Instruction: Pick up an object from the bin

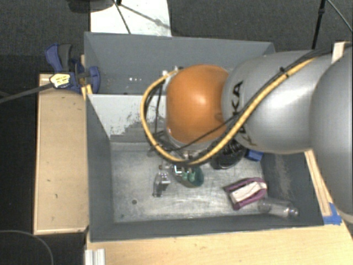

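So the arm comes in from the right, and its big orange dome-shaped cover (pixel 193 106), with a yellow cable (pixel 148 127) looped round it, hangs over the middle of the grey metal bin (pixel 129 162). The gripper (pixel 175 176) pokes out below the dome, low down near the bin floor. Honestly I can't tell how far open the claw is or whether it has hold of anything, the dome shadows too much of it.

The closest thing is a small dark green round object (pixel 194 176), right beside the gripper on its right, roughly mid-floor. A flat purple and white packet (pixel 246 192) lies further right, apart from the claw. A clear plastic tube (pixel 278 207) sits near the front right corner. A black rounded lump (pixel 229 158) and a small blue piece (pixel 253 155) are tucked under the arm.
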Motion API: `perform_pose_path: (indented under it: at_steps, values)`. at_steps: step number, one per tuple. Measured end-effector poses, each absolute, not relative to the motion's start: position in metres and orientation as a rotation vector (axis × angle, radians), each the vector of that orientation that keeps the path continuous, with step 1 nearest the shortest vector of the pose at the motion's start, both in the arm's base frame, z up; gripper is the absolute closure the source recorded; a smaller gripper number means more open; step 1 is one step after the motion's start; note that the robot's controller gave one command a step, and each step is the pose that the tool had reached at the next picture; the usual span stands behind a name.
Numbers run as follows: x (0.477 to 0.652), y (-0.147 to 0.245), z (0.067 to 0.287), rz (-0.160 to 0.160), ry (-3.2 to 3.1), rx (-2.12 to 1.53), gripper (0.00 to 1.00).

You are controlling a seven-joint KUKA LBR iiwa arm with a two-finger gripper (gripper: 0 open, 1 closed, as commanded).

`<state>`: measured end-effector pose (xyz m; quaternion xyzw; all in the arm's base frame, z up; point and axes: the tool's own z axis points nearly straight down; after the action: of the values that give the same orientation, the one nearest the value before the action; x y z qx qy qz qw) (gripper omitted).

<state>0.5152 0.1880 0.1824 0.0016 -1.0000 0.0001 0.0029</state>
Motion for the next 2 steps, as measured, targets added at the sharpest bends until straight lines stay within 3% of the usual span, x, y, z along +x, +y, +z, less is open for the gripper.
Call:
perform_pose_path:
  at_steps: [1,2]
  values:
    - [0.507,0.092,0.133,0.004,-3.119,0.353,0.00]
    - [0.571,0.057,0.104,-0.004,-3.122,0.531,0.00]
